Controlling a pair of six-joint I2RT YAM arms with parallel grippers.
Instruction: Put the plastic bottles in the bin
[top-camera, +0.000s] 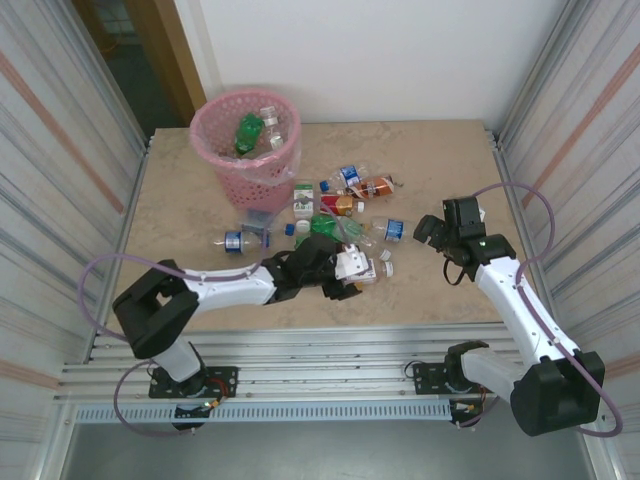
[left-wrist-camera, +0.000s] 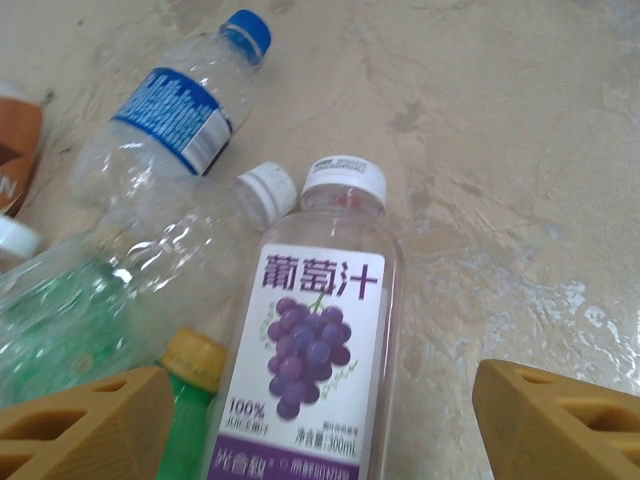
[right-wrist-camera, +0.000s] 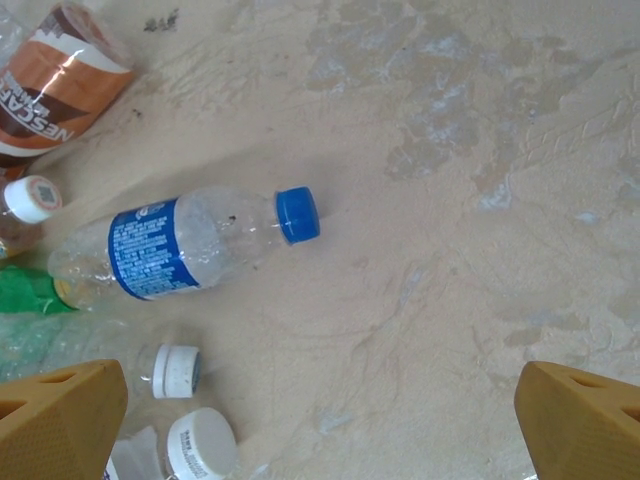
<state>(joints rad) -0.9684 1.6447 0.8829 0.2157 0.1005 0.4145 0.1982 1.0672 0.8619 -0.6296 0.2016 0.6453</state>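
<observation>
**A:** From above, where was the round pink lattice plastic bin (top-camera: 255, 185)?

**B:** It stood at the far left of the beige stone-patterned desk (top-camera: 450, 160), with a green plastic bottle (top-camera: 246, 132) inside. The other small plastic bottles (top-camera: 345, 205) lay scattered in the middle of the desk. The left claw (top-camera: 345, 272) hung over the nearest of them. The right claw (top-camera: 432, 232) sat near the right edge of the pile.

**A:** And the left wrist camera?

**B:** The left claw (left-wrist-camera: 320, 425) was spread wide. Between its yellow fingers (left-wrist-camera: 90, 425) lay a clear white-capped plastic bottle with a purple grape label (left-wrist-camera: 320, 300). There was a gap on either side, and neither finger touched it. A crushed green-tinted bottle (left-wrist-camera: 60, 330) lay just beside it on the left.

**A:** The right wrist camera?

**B:** The right claw (right-wrist-camera: 322, 415) was spread wide too, holding nothing, with bare desk between its fingers. A clear crushed plastic bottle with a blue cap and blue label (right-wrist-camera: 180, 250) lay on its side ahead, well apart from both fingers. A brown-labelled bottle (right-wrist-camera: 60, 85) lay in the top left corner.
</observation>
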